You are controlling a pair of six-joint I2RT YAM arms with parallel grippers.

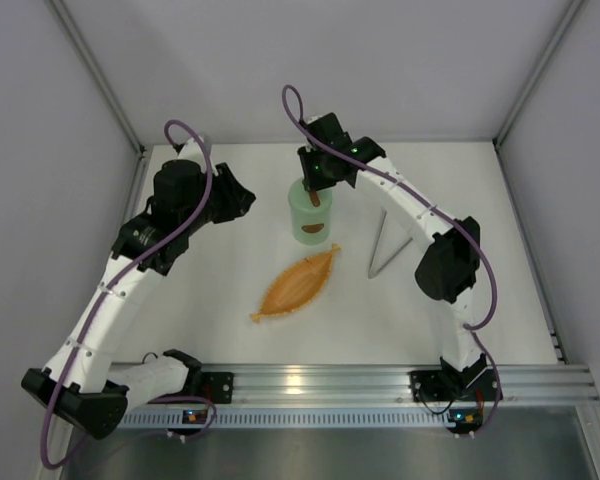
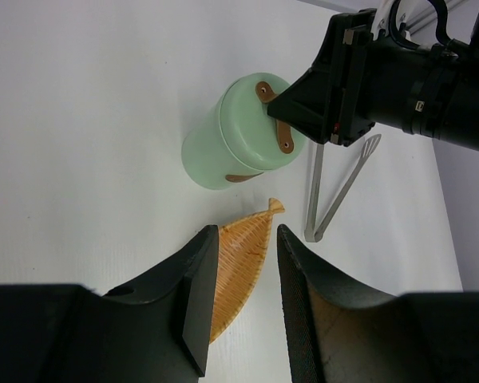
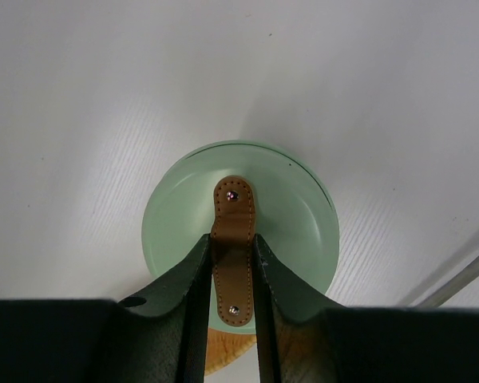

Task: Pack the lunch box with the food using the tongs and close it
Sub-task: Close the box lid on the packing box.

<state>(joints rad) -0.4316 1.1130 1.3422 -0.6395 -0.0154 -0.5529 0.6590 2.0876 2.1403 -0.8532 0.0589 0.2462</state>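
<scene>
The pale green lunch box (image 1: pixel 310 218) stands upright at the back middle of the table with its round lid (image 3: pixel 295 215) on top. My right gripper (image 3: pixel 231 238) is directly above it, shut on the brown strap handle (image 3: pixel 233 199) of the lid. My left gripper (image 2: pixel 246 233) hangs open and empty to the left of the box, apart from it. The silver tongs (image 1: pixel 385 245) lie flat on the table to the right of the box, with nothing holding them. The food is out of view.
An orange leaf-shaped tray (image 1: pixel 298 283) lies in front of the lunch box with nothing on it. White walls close in the back and both sides, and a metal rail (image 1: pixel 380 380) runs along the near edge.
</scene>
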